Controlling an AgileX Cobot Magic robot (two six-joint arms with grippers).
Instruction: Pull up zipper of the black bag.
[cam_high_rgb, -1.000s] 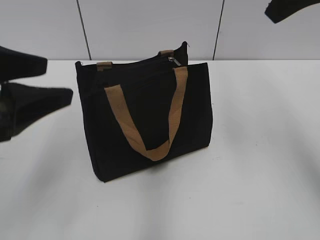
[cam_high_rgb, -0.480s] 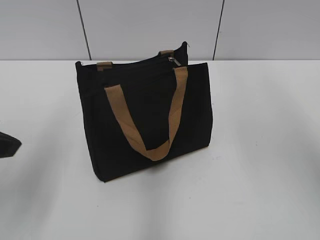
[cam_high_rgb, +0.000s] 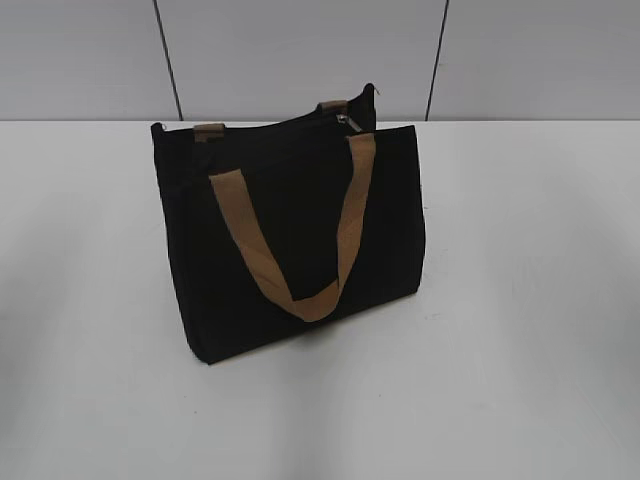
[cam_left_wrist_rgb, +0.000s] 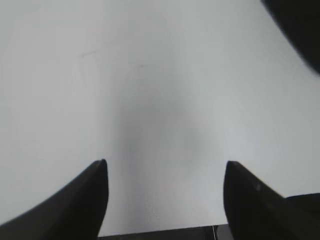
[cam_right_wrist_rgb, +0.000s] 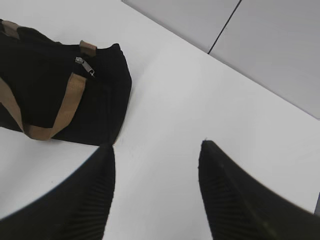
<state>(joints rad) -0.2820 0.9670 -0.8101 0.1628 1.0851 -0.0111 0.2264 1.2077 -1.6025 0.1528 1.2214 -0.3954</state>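
white tabletop (cam_high_rgb: 520, 300), grey panelled wall behind. zipper (cam_right_wrist_rgb: 85, 65) sits at the right end of the black bag (cam_high_rgb: 290, 240) top, up and left of your right gripper (cam_right_wrist_rgb: 156, 150), whose jaws stand apart and empty. bring them over the pull, tips straddling the tab, and pinch squarely. left gripper (cam_left_wrist_rgb: 165, 165) is likewise spread, nothing but table between its jaws; use it to steady the bag's far end.

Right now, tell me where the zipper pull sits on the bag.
The zipper pull sits at the top right end of the black bag in the exterior view, just above the tan handle. Neither gripper touches it.
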